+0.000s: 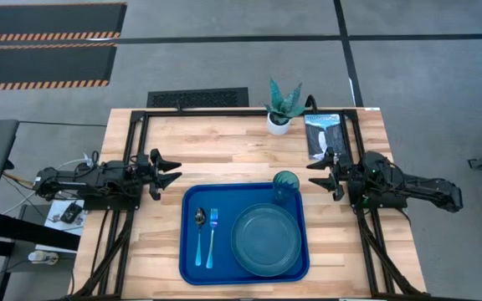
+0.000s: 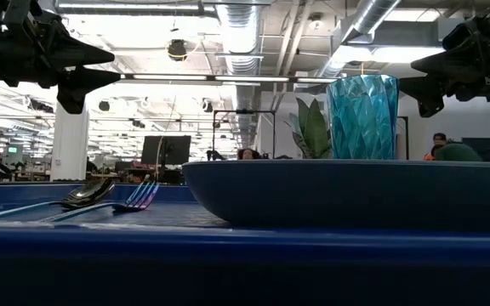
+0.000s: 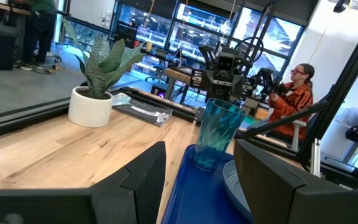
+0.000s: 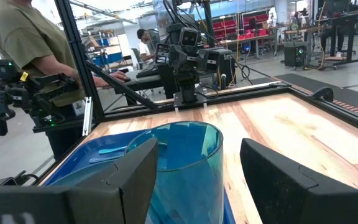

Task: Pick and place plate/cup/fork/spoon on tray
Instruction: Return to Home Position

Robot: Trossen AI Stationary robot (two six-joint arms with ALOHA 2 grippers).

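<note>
Tray point(image 1: 187, 251) holds plate point(image 1: 265, 240), spoon point(image 1: 199, 237), fork point(image 1: 212, 237), cup point(image 1: 285, 186). Left gripper point(image 1: 172, 174), right gripper point(image 1: 316, 172) flank it, fingers spread, empty.

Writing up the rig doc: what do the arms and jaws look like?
Both arms are matte black with boxy joint housings. The left gripper and right gripper end in flat, pointed dark jaws. Loose cables trail near the left arm's base; a small green light glows on the right wrist.
</note>
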